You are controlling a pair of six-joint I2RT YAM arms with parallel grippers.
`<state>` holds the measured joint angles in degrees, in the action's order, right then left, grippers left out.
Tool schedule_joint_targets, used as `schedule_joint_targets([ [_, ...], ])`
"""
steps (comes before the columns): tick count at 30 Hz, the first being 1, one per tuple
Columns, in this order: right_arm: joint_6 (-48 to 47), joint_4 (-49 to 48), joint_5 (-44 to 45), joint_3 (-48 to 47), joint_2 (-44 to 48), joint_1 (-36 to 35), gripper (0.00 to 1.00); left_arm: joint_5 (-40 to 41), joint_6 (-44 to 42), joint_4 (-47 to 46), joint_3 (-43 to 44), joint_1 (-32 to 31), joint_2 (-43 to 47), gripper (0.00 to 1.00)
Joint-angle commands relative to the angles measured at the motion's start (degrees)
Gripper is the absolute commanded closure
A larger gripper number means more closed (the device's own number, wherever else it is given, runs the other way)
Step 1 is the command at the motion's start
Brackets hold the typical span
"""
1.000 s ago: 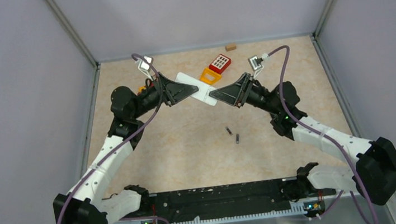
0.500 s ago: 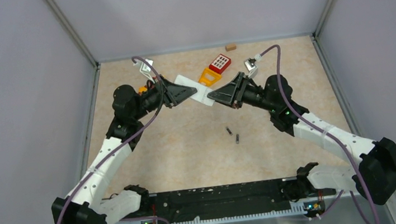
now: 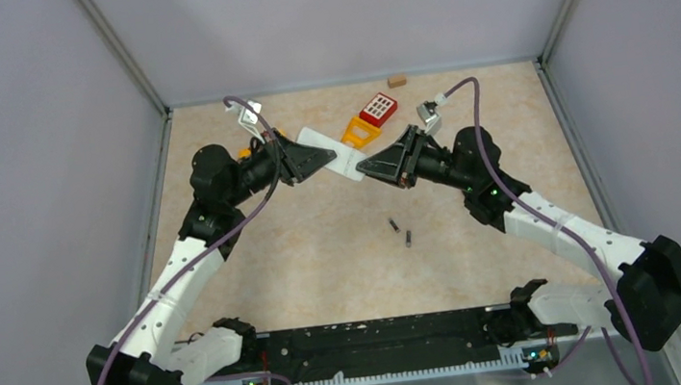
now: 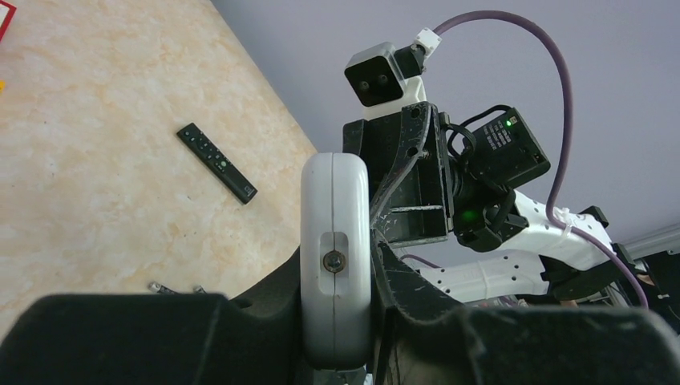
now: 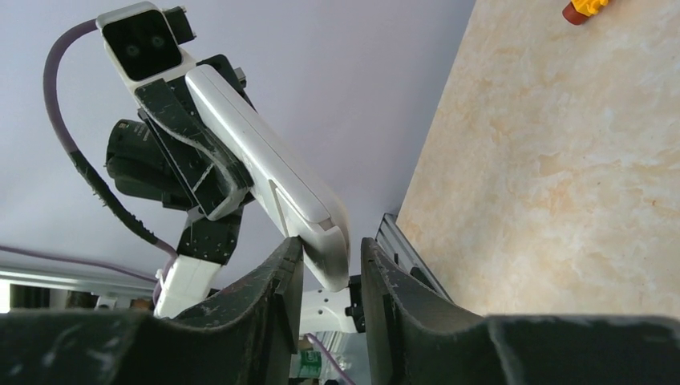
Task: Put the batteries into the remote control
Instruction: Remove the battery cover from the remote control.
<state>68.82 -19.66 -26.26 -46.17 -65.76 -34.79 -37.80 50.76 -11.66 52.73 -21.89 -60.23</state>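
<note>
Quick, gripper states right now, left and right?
Left gripper: closed on the white remote.
Right gripper: around the remote's other end; whether it grips cannot be told.

Table [image 3: 326,272]: beige, marbled with paler veining.
Remote [image 3: 343,160]: white.
Second remote [image 4: 216,162]: black, with pale buttons.
Keypad toy [image 3: 378,109]: red, white keys.
Flat piece [image 3: 360,131] beside it: orange.
Small block [image 3: 395,80]: brown.
Batteries [image 3: 409,238]: two seen, dark, hue unresolved.
Left claw [image 3: 325,159] and right claw [image 3: 363,165]: black.
Cable [image 4: 566,88]: purple.
</note>
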Motion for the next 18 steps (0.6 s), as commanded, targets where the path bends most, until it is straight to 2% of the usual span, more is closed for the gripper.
schedule_joint_targets([
  [1, 0.9, -0.6, -0.6, -0.8, 0.1, 0.3, 0.68, 0.8, -2.0, -2.1, 3.1, -0.2, 1.9, 1.00],
  [11, 1.7, -0.8, -0.5, 0.3, 1.0, 0.3, 0.80, 1.2, -3.3, -1.9, 2.1, -0.2, 1.3, 1.00],
  [18, 6.5, -11.5, -1.9, 4.1, 0.8, 0.3, 0.80, 2.9, -6.0, 0.5, 1.8, -0.2, 1.6, 1.00],
])
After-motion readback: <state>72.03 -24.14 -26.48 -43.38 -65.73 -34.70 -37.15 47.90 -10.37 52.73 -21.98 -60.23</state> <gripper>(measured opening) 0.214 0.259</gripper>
